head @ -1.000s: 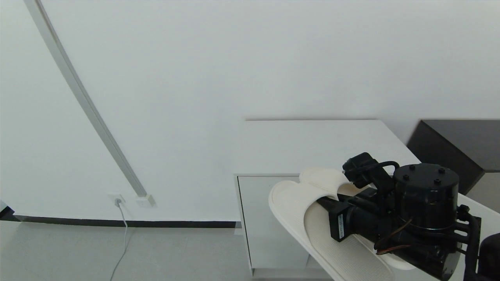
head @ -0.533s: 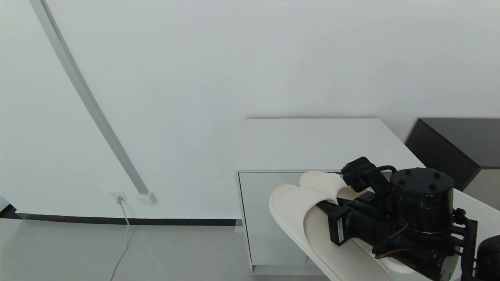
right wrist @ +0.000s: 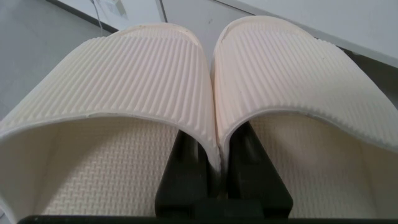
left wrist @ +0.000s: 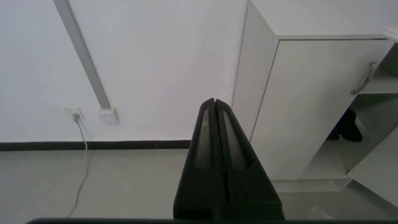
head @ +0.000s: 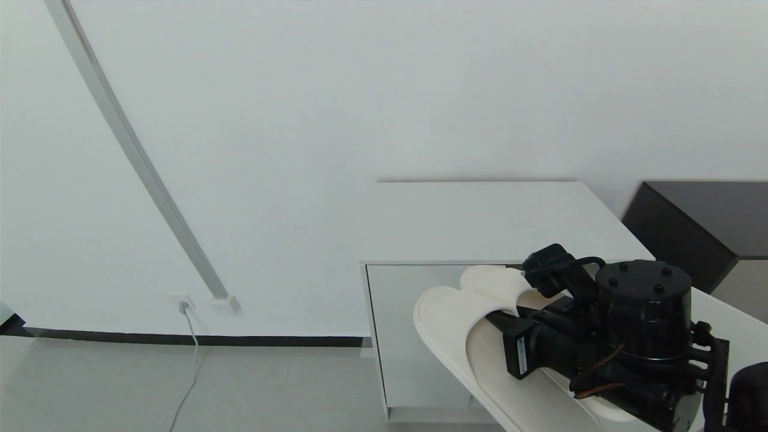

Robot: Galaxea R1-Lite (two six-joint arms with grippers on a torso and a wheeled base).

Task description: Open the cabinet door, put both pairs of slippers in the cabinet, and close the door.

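One white cabinet (head: 480, 222) stands at four o'clock in the head view. Two cream slippers (head: 447, 318) (one pair, ribbed straps, side by side) hang before it at five o'clock. The right gripper (right wrist: 217, 160) pinches their touching inner edges, and the left gripper (left wrist: 214, 115) is closed on nothing.

We see a right arm (head: 564, 354) all in black — a drum-shaped joint housing (head: 645, 318) with four small screws (head: 664, 271) on its flat cap. A white label (head: 521, 355) marks a square block; thin brown wires (head: 600, 363) and a black cable (head: 585, 259) loop outside. The left gripper (left wrist: 214, 109) is matte black too.
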